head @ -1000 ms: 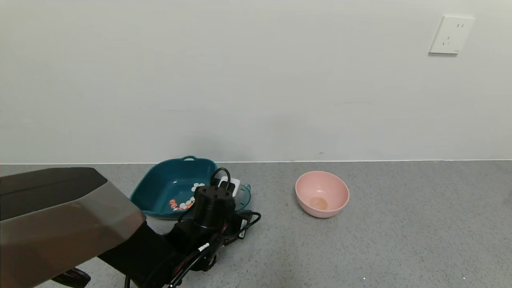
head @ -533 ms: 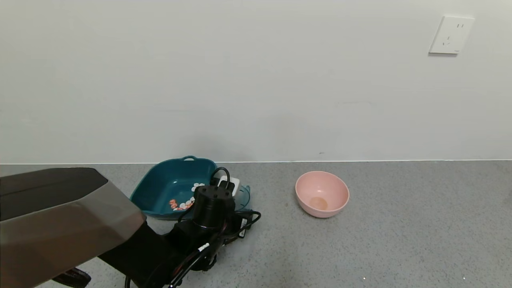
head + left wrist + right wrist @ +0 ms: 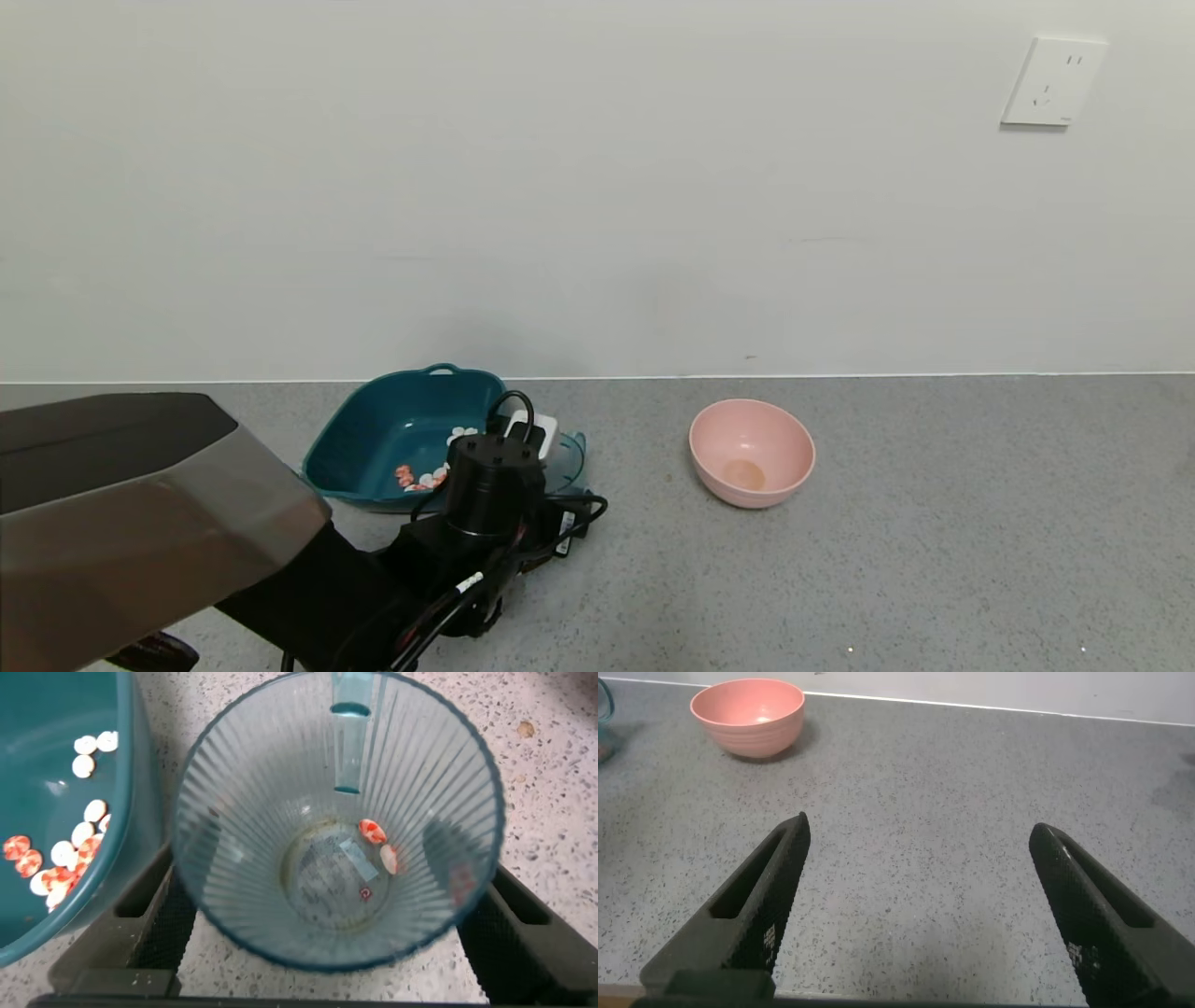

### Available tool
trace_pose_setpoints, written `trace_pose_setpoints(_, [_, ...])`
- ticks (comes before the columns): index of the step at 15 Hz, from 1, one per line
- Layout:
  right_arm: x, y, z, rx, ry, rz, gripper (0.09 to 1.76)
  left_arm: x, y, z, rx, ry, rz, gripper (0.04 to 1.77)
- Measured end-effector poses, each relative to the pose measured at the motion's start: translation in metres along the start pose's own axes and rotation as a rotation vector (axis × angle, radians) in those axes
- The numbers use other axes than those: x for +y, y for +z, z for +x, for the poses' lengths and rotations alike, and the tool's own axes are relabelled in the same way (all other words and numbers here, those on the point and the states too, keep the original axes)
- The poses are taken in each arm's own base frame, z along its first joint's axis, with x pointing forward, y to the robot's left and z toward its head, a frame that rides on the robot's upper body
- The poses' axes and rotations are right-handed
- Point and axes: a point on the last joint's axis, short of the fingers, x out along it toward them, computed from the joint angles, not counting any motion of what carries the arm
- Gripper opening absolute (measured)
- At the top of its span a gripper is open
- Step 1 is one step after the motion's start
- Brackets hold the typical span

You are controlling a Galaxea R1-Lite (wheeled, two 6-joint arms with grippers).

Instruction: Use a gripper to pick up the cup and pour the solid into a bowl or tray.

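Observation:
My left gripper (image 3: 519, 464) is open around the ribbed blue-green cup (image 3: 567, 459), which stands upright just right of the dark teal tub (image 3: 364, 439). In the left wrist view the fingers (image 3: 159, 929) flank the cup (image 3: 243, 812), with the gripper (image 3: 341, 924) centred on it. Two pieces of the solid (image 3: 377, 840) lie on the cup's bottom. Many white and orange-red pieces (image 3: 422, 478) lie in the tub, which also shows in the left wrist view (image 3: 37, 719) with its pieces (image 3: 65, 849). My right gripper (image 3: 920, 877) is open and empty over bare table.
A round pink bowl (image 3: 752, 453) stands on the grey speckled table right of the cup; it also shows in the right wrist view (image 3: 747, 714). A white wall runs along the table's far edge, with a socket (image 3: 1053, 81) at the upper right.
My left arm and the cup have hardly moved. The pink bowl and the pieces in the tub have not moved.

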Motion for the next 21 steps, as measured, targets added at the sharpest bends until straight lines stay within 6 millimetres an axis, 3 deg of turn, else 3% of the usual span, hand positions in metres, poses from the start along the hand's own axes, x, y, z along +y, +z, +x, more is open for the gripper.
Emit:
trace_pose_setpoints(5, [0.0, 0.0, 0.0, 0.0, 0.0, 0.0, 1.71, 0.009, 0.01, -0.025, 0.002, 0.002, 0.006, 1.68])
trace_pose_setpoints(9, [0.0, 0.0, 0.0, 0.0, 0.0, 0.0, 1.71, 0.023, 0.021, -0.059, -0.005, 0.003, 0.002, 1.69])
trace_pose_setpoints(21, [0.0, 0.0, 0.0, 0.0, 0.0, 0.0, 1.71, 0.065, 0.017, -0.155, -0.037, 0.052, -0.012, 1.71])
